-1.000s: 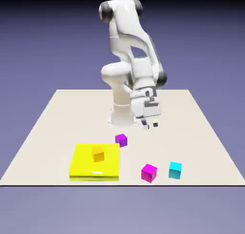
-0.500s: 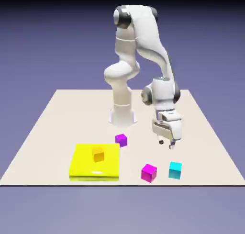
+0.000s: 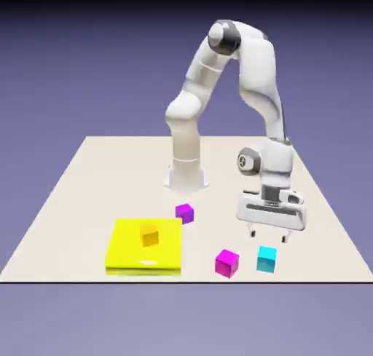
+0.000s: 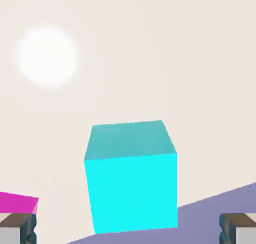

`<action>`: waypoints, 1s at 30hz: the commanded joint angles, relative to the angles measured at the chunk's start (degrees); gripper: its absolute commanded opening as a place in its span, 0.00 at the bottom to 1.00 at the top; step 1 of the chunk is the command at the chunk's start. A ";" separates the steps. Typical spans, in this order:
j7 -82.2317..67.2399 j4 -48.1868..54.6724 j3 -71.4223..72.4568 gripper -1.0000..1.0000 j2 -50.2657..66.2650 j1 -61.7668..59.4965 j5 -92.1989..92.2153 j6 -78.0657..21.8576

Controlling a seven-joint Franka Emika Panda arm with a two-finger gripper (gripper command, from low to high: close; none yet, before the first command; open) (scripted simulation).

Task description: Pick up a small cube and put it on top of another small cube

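Observation:
The small cyan cube [image 3: 267, 259] rests on the table near its front edge, toward the exterior view's right. My gripper [image 3: 269, 236] hangs just above it, open, fingers spread wide and empty. In the hand view the cyan cube [image 4: 131, 175] fills the middle, between and beyond my two fingertips [image 4: 18, 227], untouched. A magenta cube [image 3: 226, 263] sits just left of the cyan one; its edge [image 4: 17, 203] peeks in at the hand view's lower left. A purple cube [image 3: 185, 213] lies farther back.
A flat yellow block [image 3: 144, 247] lies at the front left with an orange cube [image 3: 149, 234] on top. The table's front edge [image 3: 182, 280] runs close in front of the cyan cube. The robot's base [image 3: 186, 174] stands at the back middle.
The arm has swung from the table's middle toward the exterior view's right and forward, lowering the hand over the cyan cube. The jaws stayed open. No cube moved.

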 commanded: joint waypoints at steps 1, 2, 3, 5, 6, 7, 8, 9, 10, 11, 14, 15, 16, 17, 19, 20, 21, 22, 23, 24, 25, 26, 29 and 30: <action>-0.19 0.86 1.94 0.50 1.62 -2.07 0.36 1.09; -0.38 1.72 3.88 0.50 3.24 -4.15 0.71 2.18; -0.58 2.58 5.83 0.50 4.86 -6.22 1.07 3.27; -0.96 4.30 9.71 0.50 8.11 -10.37 1.78 5.44; -1.15 5.16 11.65 0.50 9.73 -12.45 2.14 6.53; -1.21 5.41 12.21 0.50 10.19 -13.04 2.24 6.84; -1.21 5.41 12.21 0.00 10.20 -13.04 2.24 6.84; -1.21 5.41 12.21 0.00 10.20 -13.04 2.24 6.84; -1.02 4.55 10.27 0.00 8.57 -10.97 1.88 5.76; -0.82 3.69 8.33 0.00 6.95 -8.89 1.53 4.67; -0.25 1.11 2.50 0.00 2.09 -2.67 0.46 1.40; -0.06 0.25 0.56 0.00 0.46 -0.59 0.10 0.31; 1.78 -0.04 -0.37 0.00 -0.67 -0.41 -1.36 -0.81; 4.27 -0.11 -0.89 0.00 -1.60 -0.97 -3.27 -1.94; 9.25 -0.23 -1.93 0.00 -3.47 -2.11 -7.09 -4.21; 11.74 -0.29 -2.44 0.00 -4.41 -2.68 -9.00 -5.35; 14.24 -0.35 -2.96 0.00 -5.34 -3.25 -10.91 -6.48; 16.73 -0.41 -3.48 0.00 -6.28 -3.81 -12.82 -7.61; 19.22 -0.47 -4.00 0.00 -7.21 -4.38 -14.73 -8.75; 21.71 -0.54 -4.52 0.00 -8.15 -4.95 -16.64 -9.88; 24.20 -0.60 -5.04 0.00 -9.08 -5.52 -18.55 -11.02; 26.69 -0.66 -5.56 0.00 -10.02 -6.09 -20.46 -12.15; 34.17 -0.84 -7.11 0.00 -12.82 -7.79 -26.19 -15.55; 34.65 -0.86 -7.21 0.00 -13.00 -7.90 -26.56 -15.77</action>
